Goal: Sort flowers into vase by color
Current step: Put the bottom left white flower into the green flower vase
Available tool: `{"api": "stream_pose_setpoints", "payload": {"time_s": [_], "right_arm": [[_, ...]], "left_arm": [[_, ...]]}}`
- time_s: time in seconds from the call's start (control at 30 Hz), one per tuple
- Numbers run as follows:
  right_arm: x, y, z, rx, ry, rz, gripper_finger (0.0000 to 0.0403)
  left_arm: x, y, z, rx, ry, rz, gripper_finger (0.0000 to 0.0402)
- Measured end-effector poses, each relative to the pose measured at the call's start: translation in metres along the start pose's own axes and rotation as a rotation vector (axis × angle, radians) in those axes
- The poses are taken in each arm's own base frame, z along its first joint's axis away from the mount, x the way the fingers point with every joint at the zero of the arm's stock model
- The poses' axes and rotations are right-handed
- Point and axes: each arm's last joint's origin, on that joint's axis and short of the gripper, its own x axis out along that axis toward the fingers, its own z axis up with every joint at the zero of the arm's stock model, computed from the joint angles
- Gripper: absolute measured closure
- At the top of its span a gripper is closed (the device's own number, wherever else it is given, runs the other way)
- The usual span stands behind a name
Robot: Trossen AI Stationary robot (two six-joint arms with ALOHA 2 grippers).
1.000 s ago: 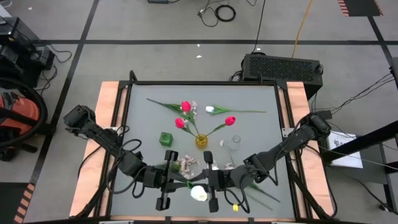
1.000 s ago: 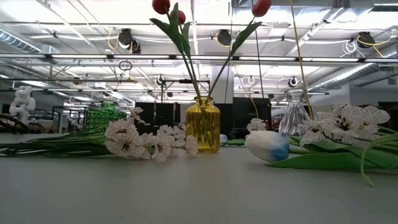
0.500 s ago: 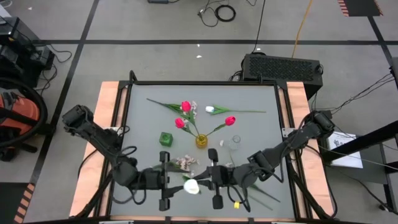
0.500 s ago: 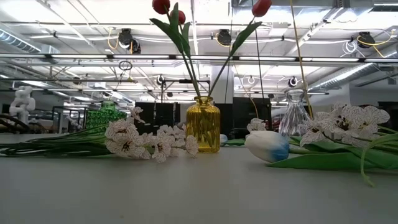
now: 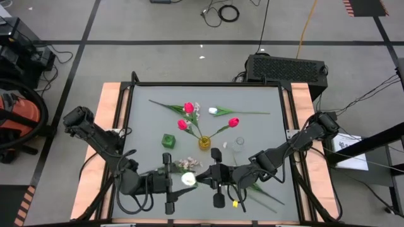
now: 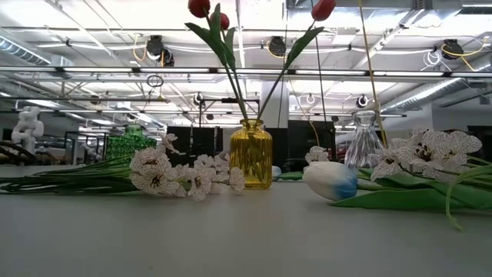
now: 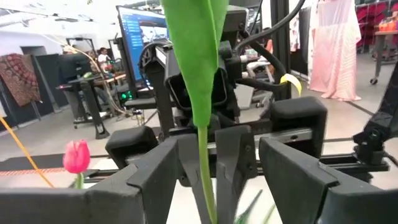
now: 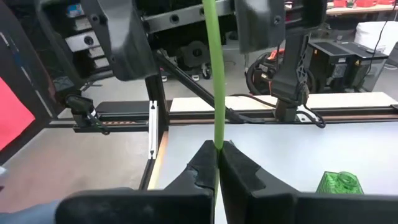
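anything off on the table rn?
Only the yellow vase holds flowers, three red tulips. The clear vase and green vase are empty, blossom sprays lie flat. The right gripper pinches a green stem between the arms. Nothing spilled.

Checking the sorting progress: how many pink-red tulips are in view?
3. All stand in the yellow vase at mid-table: one farthest back, one lower left, one leaning right. More could hide under the arms.
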Motion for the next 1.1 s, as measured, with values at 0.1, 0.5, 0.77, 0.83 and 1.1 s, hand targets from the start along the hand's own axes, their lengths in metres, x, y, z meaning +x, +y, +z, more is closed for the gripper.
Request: {"api": "stream_pose_setpoints", "payload": {"time_s": [0.1,0.5,0.77,0.83,1.1], "right_arm": [[0.001,-0.002,-0.001,-0.004,0.009,-0.007,0.0403],[0.004,-0.009,-0.002,-0.015,0.034,-0.03,0.0401],[0.004,-0.009,-0.002,-0.018,0.032,-0.025,0.0377],[0.004,-0.009,-0.003,-0.02,0.038,-0.027,0.0367],[-0.009,-0.008,-0.002,-0.02,0.091,-0.029,0.0301]], "left_arm": [[0.0,0.0,0.0,0.0,-0.002,0.003,0.0172],[0.0,0.0,-0.001,0.028,0.006,0.002,0.0294],[-0.009,0.004,0.007,0.07,0.017,-0.018,0.0391],[-0.013,0.006,0.01,0.067,0.03,-0.033,0.0389],[-0.056,0.032,0.026,0.116,0.097,0.035,0.0393]]}}
